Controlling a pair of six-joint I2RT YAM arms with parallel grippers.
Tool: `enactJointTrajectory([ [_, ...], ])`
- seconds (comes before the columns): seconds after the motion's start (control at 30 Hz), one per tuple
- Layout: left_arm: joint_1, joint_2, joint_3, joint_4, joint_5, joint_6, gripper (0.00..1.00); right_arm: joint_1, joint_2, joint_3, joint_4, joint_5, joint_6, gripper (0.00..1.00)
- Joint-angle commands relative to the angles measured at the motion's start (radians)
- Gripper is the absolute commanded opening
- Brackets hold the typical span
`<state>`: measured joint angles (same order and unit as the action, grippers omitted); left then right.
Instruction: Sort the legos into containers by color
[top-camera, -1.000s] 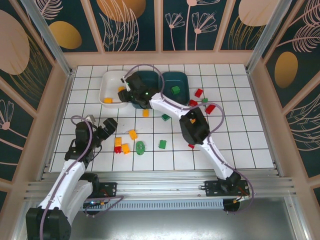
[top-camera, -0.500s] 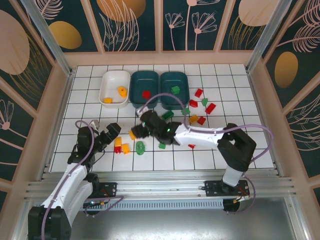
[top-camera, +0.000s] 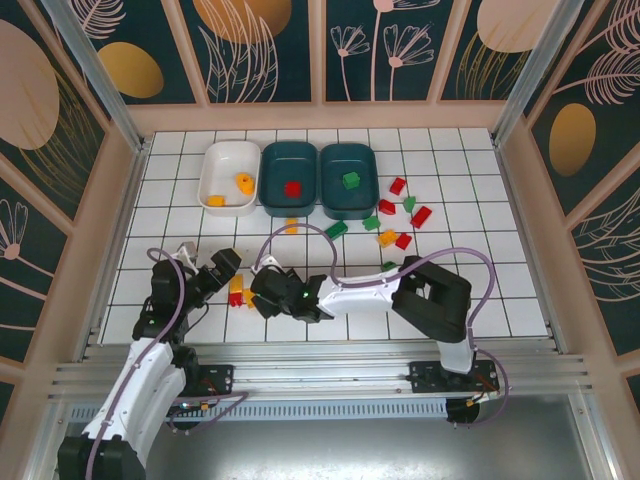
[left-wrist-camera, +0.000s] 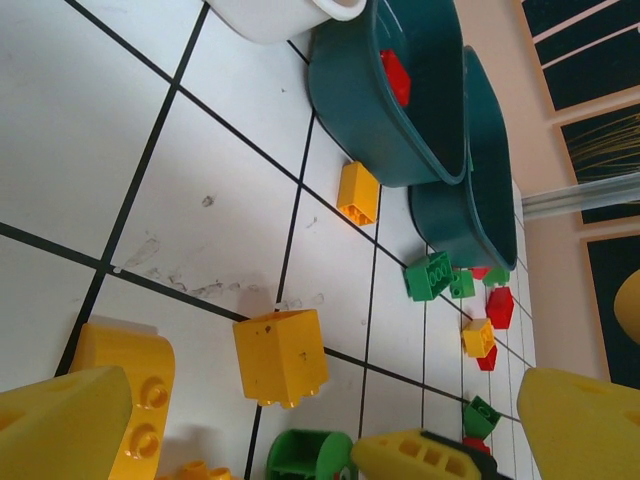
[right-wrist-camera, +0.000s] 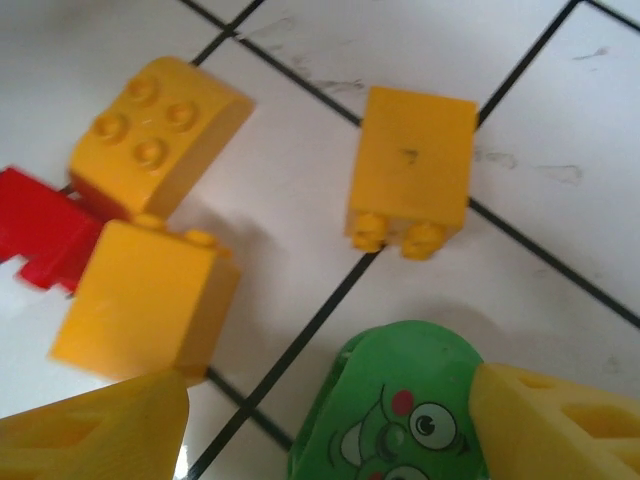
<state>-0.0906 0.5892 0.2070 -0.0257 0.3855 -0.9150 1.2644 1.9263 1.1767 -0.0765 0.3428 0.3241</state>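
Note:
My right gripper (top-camera: 273, 297) is open and low over the floor, reaching left across the near tiles. A round green lego with a face (right-wrist-camera: 400, 410) lies between its fingers, against the right finger (right-wrist-camera: 560, 420). Three orange legos (right-wrist-camera: 410, 170) (right-wrist-camera: 160, 130) (right-wrist-camera: 145, 300) and a red one (right-wrist-camera: 35, 235) lie just beyond it. My left gripper (top-camera: 222, 268) is open beside the same cluster, facing an orange cube (left-wrist-camera: 281, 356). The white tray (top-camera: 213, 165) holds two orange legos (top-camera: 242, 183). The middle teal tray (top-camera: 272, 165) holds a red lego (top-camera: 292, 187), and the right teal tray (top-camera: 368, 170) a green one (top-camera: 350, 180).
Several red, green and orange legos (top-camera: 403, 241) lie scattered right of the trays and at mid floor, one orange (top-camera: 291, 227) just in front of the middle tray. The right arm (top-camera: 370, 292) lies low across the near tiles. Wooden walls enclose the floor.
The right arm left a red lego in the middle teal tray, then swung back to the near left and came down around the round green lego. The left gripper barely moved.

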Motion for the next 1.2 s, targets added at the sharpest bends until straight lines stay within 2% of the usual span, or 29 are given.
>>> enactJointTrajectory([
  [0.0,0.002,-0.024,-0.009,-0.032,0.003,-0.003,0.98,-0.01,0.043,0.032,-0.075,0.086,0.041,0.76],
  [0.13,0.002,-0.018,-0.004,-0.033,0.004,0.004,0.98,-0.011,0.032,0.013,-0.085,0.124,0.061,0.75],
  [0.3,0.001,0.015,-0.004,-0.01,0.004,0.008,0.99,-0.026,0.017,-0.026,-0.083,0.133,0.067,0.69],
  [0.4,0.002,0.034,-0.003,0.0,0.007,0.013,0.98,-0.044,-0.003,-0.054,-0.075,0.117,0.07,0.58],
  [0.53,0.002,0.037,0.0,-0.005,0.005,0.016,0.98,-0.055,-0.033,-0.088,-0.065,0.117,0.071,0.33],
  [0.7,0.002,0.028,0.003,-0.005,0.009,0.013,0.99,-0.071,-0.132,-0.11,-0.03,0.126,0.037,0.27],
  [0.87,0.001,0.042,-0.019,0.059,0.053,-0.02,0.98,-0.216,-0.243,-0.115,0.029,0.116,-0.043,0.26],
  [0.97,-0.022,0.076,-0.019,0.082,0.046,-0.018,0.94,-0.384,-0.259,-0.103,0.085,0.044,-0.06,0.27],
  [1.03,-0.105,0.13,0.018,0.062,-0.018,0.007,0.94,-0.486,-0.222,-0.048,0.089,0.029,-0.069,0.27],
  [1.17,-0.298,0.262,0.12,0.028,-0.159,0.048,0.93,-0.597,-0.077,0.132,0.02,0.012,-0.123,0.28],
])
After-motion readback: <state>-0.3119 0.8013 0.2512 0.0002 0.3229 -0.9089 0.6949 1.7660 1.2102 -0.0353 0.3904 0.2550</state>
